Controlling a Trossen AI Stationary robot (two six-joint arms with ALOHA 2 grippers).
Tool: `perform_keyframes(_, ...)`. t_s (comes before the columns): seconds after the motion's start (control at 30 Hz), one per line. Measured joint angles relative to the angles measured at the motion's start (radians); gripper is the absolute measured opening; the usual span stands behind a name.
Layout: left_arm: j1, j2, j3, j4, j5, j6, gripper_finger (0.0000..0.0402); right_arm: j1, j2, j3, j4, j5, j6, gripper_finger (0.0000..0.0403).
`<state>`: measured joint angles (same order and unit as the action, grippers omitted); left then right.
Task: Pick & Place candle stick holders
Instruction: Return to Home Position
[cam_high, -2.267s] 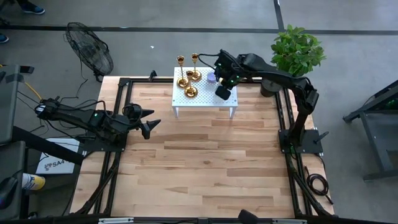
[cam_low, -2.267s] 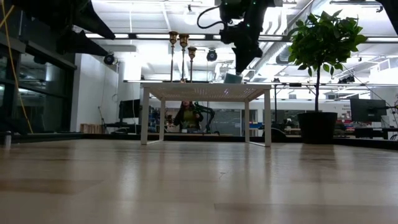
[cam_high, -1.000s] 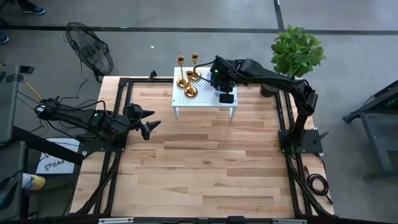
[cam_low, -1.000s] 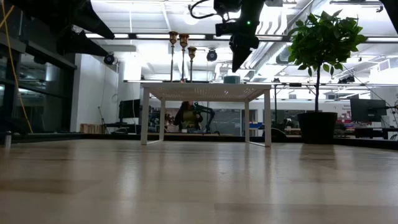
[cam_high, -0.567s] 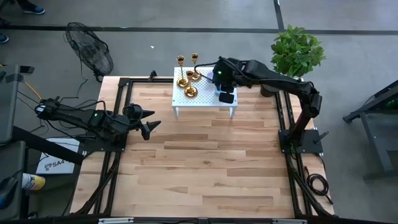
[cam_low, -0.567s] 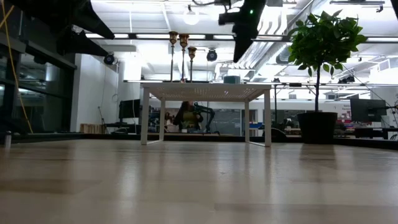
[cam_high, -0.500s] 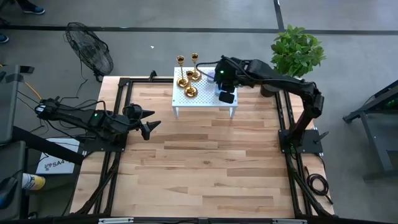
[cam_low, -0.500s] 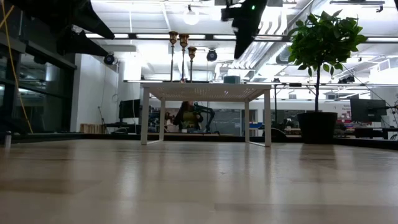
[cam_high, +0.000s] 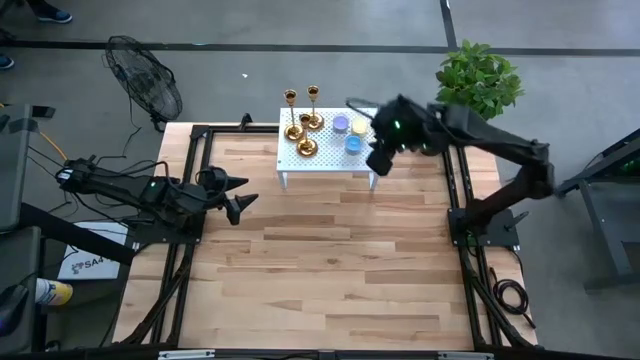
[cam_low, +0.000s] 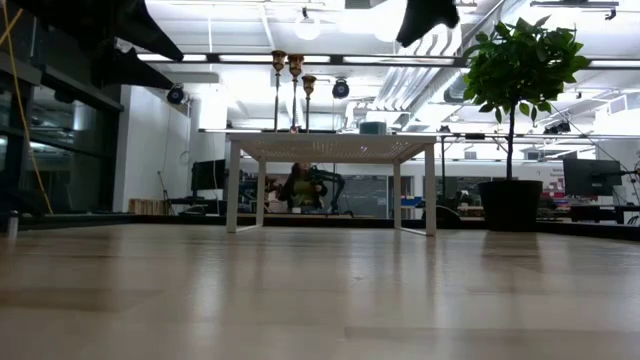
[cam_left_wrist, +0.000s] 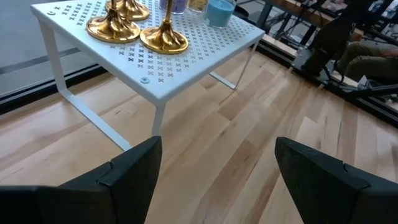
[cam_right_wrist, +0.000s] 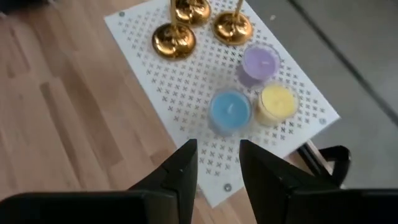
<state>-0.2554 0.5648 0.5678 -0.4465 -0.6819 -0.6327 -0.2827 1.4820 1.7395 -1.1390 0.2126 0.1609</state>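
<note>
Standing upright on the small white shelf (cam_high: 326, 160) at the far side of the table (cam_high: 320, 270) are the three candle stick holders (cam_high: 306, 146). They are grouped close together on the shelf's left half, and nothing is gripping them. In the low view their stems (cam_low: 293, 92) rise side by side above the shelf top.

On the right half of the shelf sit three candles. The purple candle (cam_high: 340, 124) and the yellow candle (cam_high: 360, 127) are at the back, with the blue candle (cam_high: 352, 144) just in front of them. All three are close together and apart from the holders.

The right gripper (cam_high: 379, 163) hangs over the shelf's right front corner, raised well above it. Its fingers (cam_right_wrist: 181, 169) hold nothing and appear only slightly parted, with a narrow gap between them.

The left gripper (cam_high: 241, 205) waits over the table's left side, well apart from the shelf. Its fingers (cam_left_wrist: 127, 174) are spread wide and empty.

A potted plant (cam_high: 478, 80) stands on the table's far right corner. A person (cam_low: 300, 187) is visible in the room behind the shelf, too small for further detail.
</note>
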Motion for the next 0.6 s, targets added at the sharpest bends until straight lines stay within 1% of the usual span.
perform_keyframes(0.07, 0.000, -0.001, 0.000, -0.001, -0.001, 0.002, 0.0307, 0.050, -0.061, -0.106, 0.056, 0.067, 0.034, 0.0114)
perform_keyframes(0.13, 0.000, -0.001, 0.000, -0.001, 0.000, 0.007, 0.0307, 0.097, -0.136, -0.250, 0.158, 0.110, 0.099, 0.0114)
perform_keyframes(0.2, 0.000, 0.001, 0.000, -0.002, 0.000, 0.007, 0.0307, 0.140, -0.214, -0.410, 0.288, 0.102, 0.167, 0.0114)
perform_keyframes(0.37, 0.000, 0.000, 0.000, -0.002, 0.001, 0.007, 0.0307, 0.232, -0.392, -0.785, 0.728, 0.000, 0.306, 0.0114)
perform_keyframes(0.5, 0.000, 0.000, 0.000, -0.002, 0.001, 0.007, 0.0307, 0.276, -0.490, -1.019, 1.033, -0.104, 0.474, 0.0114)
perform_keyframes(0.6, 0.000, 0.001, 0.000, -0.002, 0.001, 0.007, 0.0307, 0.281, -0.546, -1.162, 1.216, -0.190, 0.570, 0.0114)
